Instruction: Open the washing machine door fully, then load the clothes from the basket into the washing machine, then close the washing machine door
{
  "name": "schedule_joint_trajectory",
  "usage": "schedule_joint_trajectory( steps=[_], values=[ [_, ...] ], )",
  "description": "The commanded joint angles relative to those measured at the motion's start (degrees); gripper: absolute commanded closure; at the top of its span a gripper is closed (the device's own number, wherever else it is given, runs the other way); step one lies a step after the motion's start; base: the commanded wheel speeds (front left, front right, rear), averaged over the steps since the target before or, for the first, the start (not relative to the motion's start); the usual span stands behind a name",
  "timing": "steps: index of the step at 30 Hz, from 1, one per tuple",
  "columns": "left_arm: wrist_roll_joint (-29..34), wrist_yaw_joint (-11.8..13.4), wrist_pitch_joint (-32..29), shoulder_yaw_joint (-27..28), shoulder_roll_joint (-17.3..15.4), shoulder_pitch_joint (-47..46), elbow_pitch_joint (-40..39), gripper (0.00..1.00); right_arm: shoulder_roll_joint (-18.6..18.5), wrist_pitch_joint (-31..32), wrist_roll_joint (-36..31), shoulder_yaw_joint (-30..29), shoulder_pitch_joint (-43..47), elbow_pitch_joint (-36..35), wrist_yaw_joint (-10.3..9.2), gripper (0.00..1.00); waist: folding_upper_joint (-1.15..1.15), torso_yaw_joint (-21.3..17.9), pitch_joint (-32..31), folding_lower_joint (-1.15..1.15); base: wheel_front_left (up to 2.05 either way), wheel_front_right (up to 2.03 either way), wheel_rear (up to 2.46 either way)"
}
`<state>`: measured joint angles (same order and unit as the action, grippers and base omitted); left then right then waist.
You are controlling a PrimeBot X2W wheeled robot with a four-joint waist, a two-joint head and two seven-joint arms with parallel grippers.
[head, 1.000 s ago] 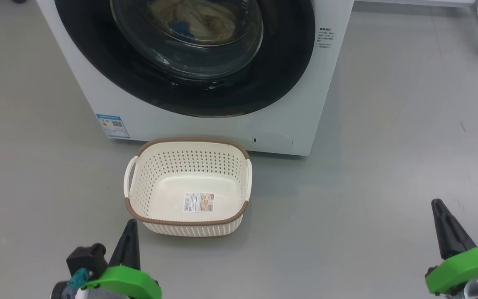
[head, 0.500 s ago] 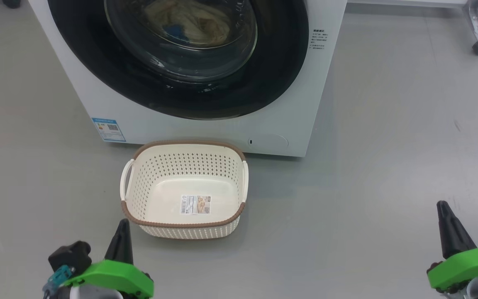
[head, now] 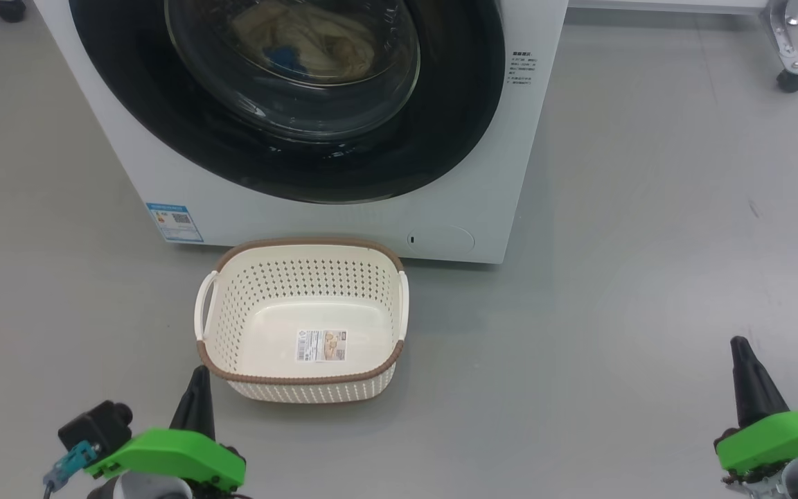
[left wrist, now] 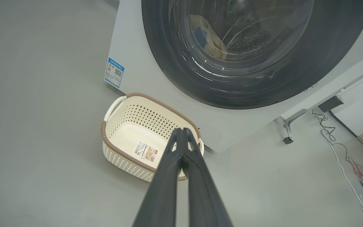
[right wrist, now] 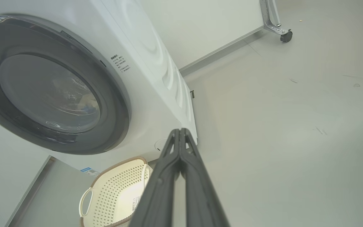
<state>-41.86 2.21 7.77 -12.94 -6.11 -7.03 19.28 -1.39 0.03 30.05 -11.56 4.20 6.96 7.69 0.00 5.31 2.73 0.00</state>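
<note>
Washing machine door (head: 288, 104) shut flush on the washing machine (head: 527, 173); both hands clenched, grasping nothing.

The clothes (head: 316, 41) lie inside the drum behind the door glass: cream-yellow fabric with a patch of blue at its lower left. The basket (head: 302, 244) sits upright on the grey floor (head: 614, 312), just before the machine's lower front, between the blue sticker (head: 174, 222) and the small round hatch (head: 440, 239); its bottom label (head: 321, 344) is in plain sight. The left hand (head: 199, 375) hangs low near the basket's near left corner, apart from it, fingers pressed together to a point. The right hand (head: 741, 348) hangs well off to the right over bare floor, fingers likewise pressed together. In both wrist views the fingertips meet. A caster (head: 792, 77) stands on the floor at the far right.
</note>
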Motion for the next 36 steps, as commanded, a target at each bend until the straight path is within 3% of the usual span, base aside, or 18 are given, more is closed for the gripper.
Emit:
schedule_joint_trajectory(
  steps=[1, 36],
  values=[
    [-2.22, -0.66, -0.49, 2.05, -0.13, -1.58, -2.22, 1.0, -0.74, 0.28, 2.86, 0.32, -3.1, -1.25, -0.06, 1.0, 0.0, -0.17, -0.09, 0.0, 0.0, 0.0, 0.0],
    [-21.2, -4.23, -5.94, 8.94, 1.19, -0.63, -3.4, 1.0, -1.04, 2.72, 26.26, 2.19, -5.98, 2.03, -0.11, 1.0, 0.0, -2.2, -1.06, 0.0, 0.0, 0.0, 0.0]
  ],
)
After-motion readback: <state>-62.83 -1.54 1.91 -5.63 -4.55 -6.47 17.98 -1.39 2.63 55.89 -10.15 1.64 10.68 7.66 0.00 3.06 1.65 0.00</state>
